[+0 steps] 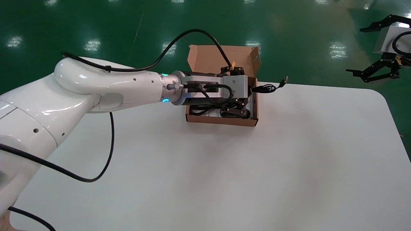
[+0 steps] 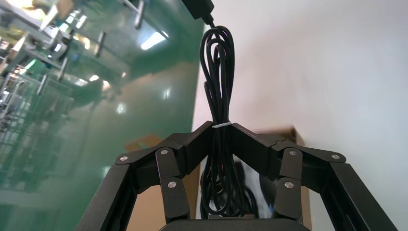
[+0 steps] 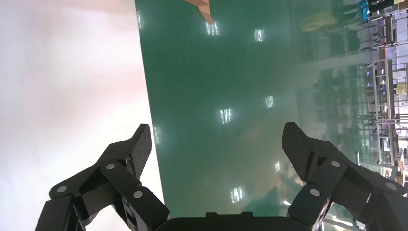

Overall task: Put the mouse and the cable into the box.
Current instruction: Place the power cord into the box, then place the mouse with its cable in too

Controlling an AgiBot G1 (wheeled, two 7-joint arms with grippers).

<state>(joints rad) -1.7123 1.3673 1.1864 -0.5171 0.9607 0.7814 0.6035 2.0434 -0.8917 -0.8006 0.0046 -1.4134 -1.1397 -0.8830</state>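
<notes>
The left gripper (image 2: 221,127) clenches a coiled black cable (image 2: 219,67), white-banded, above the cardboard box (image 1: 221,121) by the table's (image 1: 224,179) far edge. The plug end sticks past the box's right wall, over open tabletop. The wrist hides most of the box's inside. The right gripper (image 1: 354,50) hangs spread off the far right corner.

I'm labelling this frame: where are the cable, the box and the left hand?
cable (image 2: 221,108), left wrist view, its bundled middle strands.
box (image 1: 221,121), head view, front wall.
left hand (image 2: 221,131), left wrist view, where its jaws meet.
</notes>
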